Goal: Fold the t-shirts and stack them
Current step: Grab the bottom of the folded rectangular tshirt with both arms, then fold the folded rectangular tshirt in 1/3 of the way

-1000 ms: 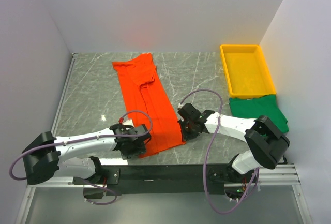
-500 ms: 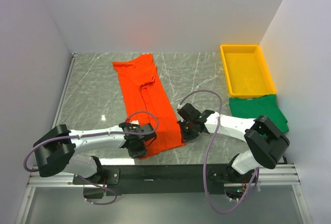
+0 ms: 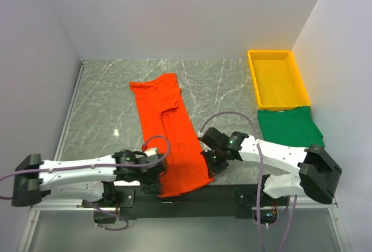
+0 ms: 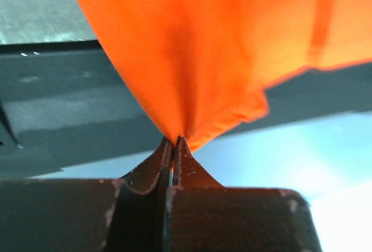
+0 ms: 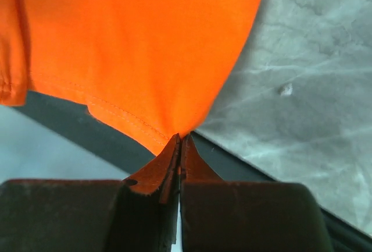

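Observation:
The orange-red t-shirt (image 3: 168, 130) lies in a long narrow strip down the middle of the table, its near hem reaching past the table's front edge. My left gripper (image 3: 156, 183) is shut on the hem's near left corner (image 4: 180, 130). My right gripper (image 3: 210, 164) is shut on the near right corner (image 5: 174, 127). In both wrist views the cloth fans up out of the pinched fingertips, lifted off the surface. The dark green t-shirt (image 3: 289, 126) lies folded at the right, just in front of the tray.
A yellow plastic tray (image 3: 278, 79) stands at the back right, against the right wall. White walls close the table at the left, back and right. The black rail (image 3: 192, 199) runs along the front edge under the shirt's hem.
The left gripper closed on the hem's left corner. Both grippers have pulled towards the front edge, dragging the whole orange-red shirt nearer, its hem now over the rail.

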`<state>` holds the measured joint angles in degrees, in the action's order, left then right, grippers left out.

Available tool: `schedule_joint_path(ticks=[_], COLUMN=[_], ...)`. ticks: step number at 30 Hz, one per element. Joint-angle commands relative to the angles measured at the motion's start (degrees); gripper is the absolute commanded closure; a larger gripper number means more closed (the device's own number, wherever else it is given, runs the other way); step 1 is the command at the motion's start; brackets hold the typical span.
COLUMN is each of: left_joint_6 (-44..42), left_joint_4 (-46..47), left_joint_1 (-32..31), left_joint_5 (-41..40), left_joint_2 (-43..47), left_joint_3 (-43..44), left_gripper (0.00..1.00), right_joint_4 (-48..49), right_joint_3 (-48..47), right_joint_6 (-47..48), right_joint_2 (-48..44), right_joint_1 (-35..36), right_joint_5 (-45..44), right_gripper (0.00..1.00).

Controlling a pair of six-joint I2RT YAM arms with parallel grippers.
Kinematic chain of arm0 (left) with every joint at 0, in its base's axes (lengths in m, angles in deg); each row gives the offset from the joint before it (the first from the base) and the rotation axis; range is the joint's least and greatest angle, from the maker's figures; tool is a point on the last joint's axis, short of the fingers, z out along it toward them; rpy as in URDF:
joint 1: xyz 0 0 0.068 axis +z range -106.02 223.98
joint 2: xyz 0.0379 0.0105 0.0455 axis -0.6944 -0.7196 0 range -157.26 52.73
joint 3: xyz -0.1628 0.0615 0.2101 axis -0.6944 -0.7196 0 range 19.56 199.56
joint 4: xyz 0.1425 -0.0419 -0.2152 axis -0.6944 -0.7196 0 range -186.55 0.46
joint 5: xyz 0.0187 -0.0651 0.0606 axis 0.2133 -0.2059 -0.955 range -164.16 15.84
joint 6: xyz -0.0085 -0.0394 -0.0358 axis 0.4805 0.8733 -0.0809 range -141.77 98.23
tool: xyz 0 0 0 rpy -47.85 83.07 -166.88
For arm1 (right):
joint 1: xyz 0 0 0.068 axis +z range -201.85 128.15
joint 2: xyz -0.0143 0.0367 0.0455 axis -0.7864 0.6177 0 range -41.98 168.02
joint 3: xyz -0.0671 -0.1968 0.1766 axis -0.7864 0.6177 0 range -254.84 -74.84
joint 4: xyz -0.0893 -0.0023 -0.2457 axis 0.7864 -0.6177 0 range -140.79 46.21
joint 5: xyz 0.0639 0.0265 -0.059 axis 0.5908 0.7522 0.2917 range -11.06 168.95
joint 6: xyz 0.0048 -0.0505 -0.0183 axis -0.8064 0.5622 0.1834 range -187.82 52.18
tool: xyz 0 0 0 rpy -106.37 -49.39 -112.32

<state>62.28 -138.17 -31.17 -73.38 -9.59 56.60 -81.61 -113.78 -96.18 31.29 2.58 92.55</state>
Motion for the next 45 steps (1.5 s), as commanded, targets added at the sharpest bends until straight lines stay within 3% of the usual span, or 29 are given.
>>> schedule_joint_path(ticks=[1,4,5,8,14,17,23,45], left_joint_6=[2.1,-5.5,-7.5,-15.7,-28.8,-32.3,-38.1,-44.8], left_joint_4=[-2.3,-2.4,-2.2,0.6,8.4,11.1,18.6,27.8], left_joint_1=[1.8,12.5,19.5,31.9,45.0,48.4,52.4,53.4], left_joint_5=[0.2,-0.6,-0.6,-2.2,-8.8,-13.5,-14.8,-20.4], left_joint_2=[7.5,11.2,11.9,12.1,2.0,-1.9,-3.4,-20.1], left_joint_3=[1.0,1.5,1.4,1.3,5.0,7.0,7.2,16.9], left_gripper=[0.99,0.99,0.99,0.99,0.99,0.99,0.99,0.99], right_joint_4=[-4.6,-5.0,-5.1,-5.2,-3.8,-3.6,-2.5,3.3], right_joint_3=[-6.6,-13.2,-15.0,-23.0,-35.5,-39.8,-44.4,-56.7], right_joint_6=[2.4,4.9,5.6,8.2,12.1,13.9,16.1,19.3], right_joint_2=[-0.9,2.8,4.1,9.5,20.6,24.8,30.0,41.6], right_joint_1=[-1.5,-4.9,-5.6,-7.9,-10.6,-11.8,-13.9,-19.0], right_joint_5=[-0.3,-2.7,-3.3,-5.2,-6.2,-7.5,-7.8,-10.8], right_gripper=[1.0,1.0,1.0,1.0,1.0,1.0,1.0,1.0])
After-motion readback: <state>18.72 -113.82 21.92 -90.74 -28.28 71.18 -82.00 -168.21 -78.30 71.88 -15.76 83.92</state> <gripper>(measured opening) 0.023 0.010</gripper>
